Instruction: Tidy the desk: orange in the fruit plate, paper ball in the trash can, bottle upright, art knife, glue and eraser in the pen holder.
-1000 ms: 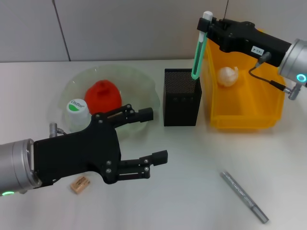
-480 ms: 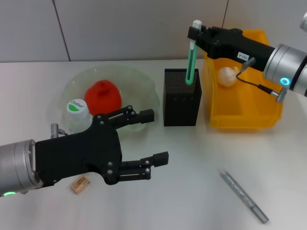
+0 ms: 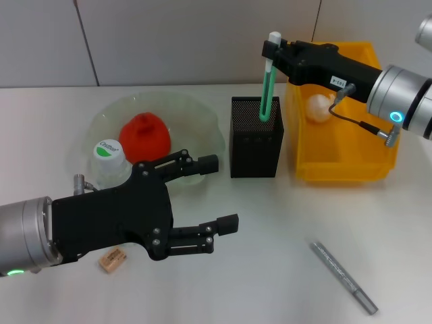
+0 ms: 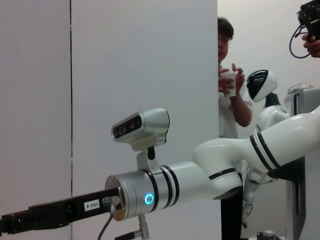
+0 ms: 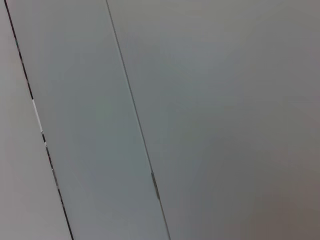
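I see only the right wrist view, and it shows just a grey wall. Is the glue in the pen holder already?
Observer: Not yet. In the head view the right gripper holds the green glue stick upright, with its lower end just above the black pen holder.
Operator: Where are the eraser and the art knife?
Observer: Both lie on the table: the eraser near the left gripper, the art knife in front of the yellow trash can.
Operator: Does the left gripper hold something?
Observer: No, it is open and empty, above the table.
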